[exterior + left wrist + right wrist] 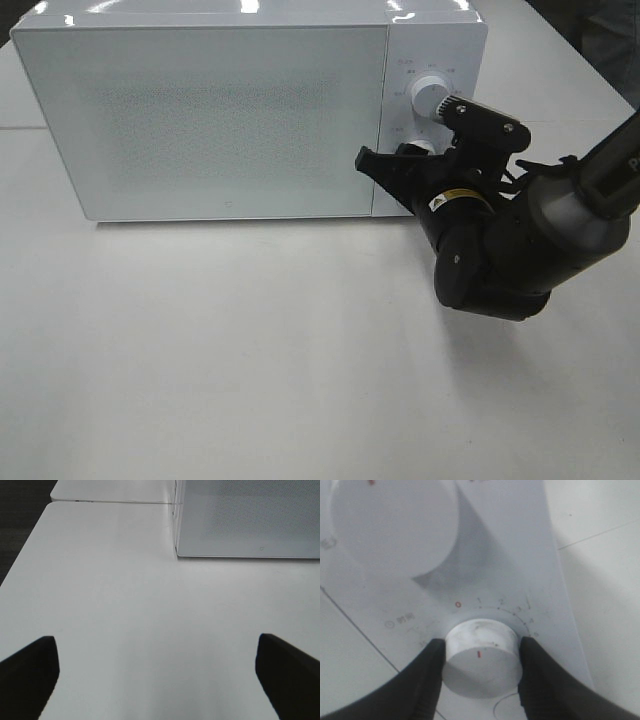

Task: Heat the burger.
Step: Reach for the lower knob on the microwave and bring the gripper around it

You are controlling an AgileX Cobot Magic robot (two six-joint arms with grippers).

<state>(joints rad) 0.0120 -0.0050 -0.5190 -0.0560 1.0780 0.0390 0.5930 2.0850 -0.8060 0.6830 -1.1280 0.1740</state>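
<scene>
on the left, the left gripper hangs released over the table, its two matte black fingers spread wide with bare tabletop between them. the table is smooth, flat and white with a faint sheen.

the microwave is a boxy white block standing on the table at the far edge. its door is shut, a glossy pale panel with a fine dotted mesh across the middle. the burger is not seen in any view; whether it sits behind the door cannot be told.

right of the door runs a narrow white control strip with two round, plain white knobs. the upper knob is free. the lower knob is a short cylinder with a small red mark on its face and a printed scale arcing above it, starting at a red zero.

the right gripper is clenched on the lower knob, one black finger pressed to each side of it. its arm is bulky, rounded and dark.
</scene>
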